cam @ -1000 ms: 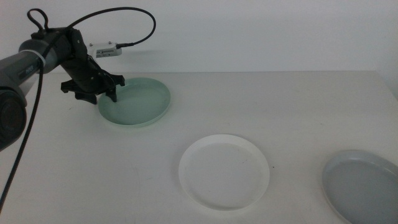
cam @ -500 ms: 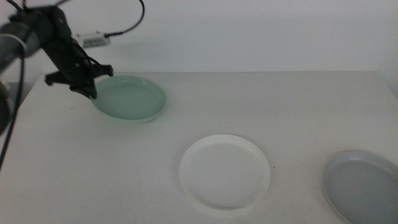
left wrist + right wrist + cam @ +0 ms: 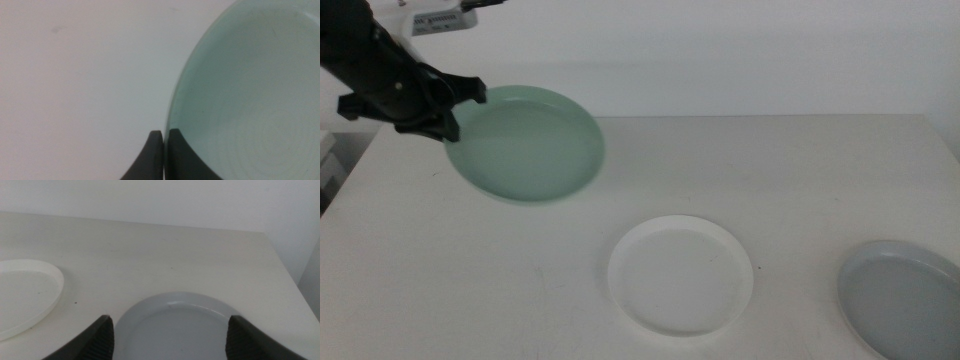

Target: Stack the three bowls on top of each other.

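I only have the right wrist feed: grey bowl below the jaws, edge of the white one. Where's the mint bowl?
Observer: The left gripper holds the mint green bowl at the far left, above the table.
Operator: Solid grip?
Observer: Left wrist view shows the jaws shut on its rim.
Operator: White bowl free?
Observer: Yes, the white bowl sits alone mid-table, nothing in it.
Operator: My side?
Observer: The right gripper is out of the middle view; the grey bowl lies at the near right edge.
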Available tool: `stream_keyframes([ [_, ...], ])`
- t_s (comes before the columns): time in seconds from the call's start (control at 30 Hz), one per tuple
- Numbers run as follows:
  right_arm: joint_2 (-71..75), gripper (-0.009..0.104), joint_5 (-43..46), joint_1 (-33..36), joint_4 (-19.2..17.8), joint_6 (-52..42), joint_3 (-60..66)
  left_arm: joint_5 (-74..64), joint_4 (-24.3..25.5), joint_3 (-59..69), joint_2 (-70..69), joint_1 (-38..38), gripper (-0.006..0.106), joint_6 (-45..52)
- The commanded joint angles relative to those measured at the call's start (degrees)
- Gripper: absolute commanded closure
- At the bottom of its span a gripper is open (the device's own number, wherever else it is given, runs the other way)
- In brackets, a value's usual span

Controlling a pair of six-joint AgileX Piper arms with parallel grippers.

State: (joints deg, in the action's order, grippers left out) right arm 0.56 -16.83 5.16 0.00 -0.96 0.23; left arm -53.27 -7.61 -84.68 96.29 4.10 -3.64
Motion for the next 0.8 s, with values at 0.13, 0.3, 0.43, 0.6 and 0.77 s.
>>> stream_keyframes([
  [0.13,1.52,0.038,4.39,-0.40,-0.52,-0.70,-1.63,10.87,-2.40,11.91,-11.34,8.99,0.100,-5.72],
  [0.3,1.52,0.038,4.39,-0.40,-0.52,-0.70,-1.63,14.76,-2.82,16.35,-10.36,16.65,0.100,-8.80],
  [0.43,1.52,0.038,4.39,-0.40,-0.52,-0.70,-1.63,18.66,-2.77,17.15,-8.02,22.01,0.100,-11.20],
  [0.6,1.52,0.038,4.39,-0.40,-0.52,-0.70,-1.63,23.37,-2.83,17.15,-3.96,25.74,0.100,-12.57],
  [0.77,1.52,0.038,4.39,-0.40,-0.52,-0.70,-1.63,24.62,-3.26,17.15,0.06,26.26,0.100,-13.20],
])
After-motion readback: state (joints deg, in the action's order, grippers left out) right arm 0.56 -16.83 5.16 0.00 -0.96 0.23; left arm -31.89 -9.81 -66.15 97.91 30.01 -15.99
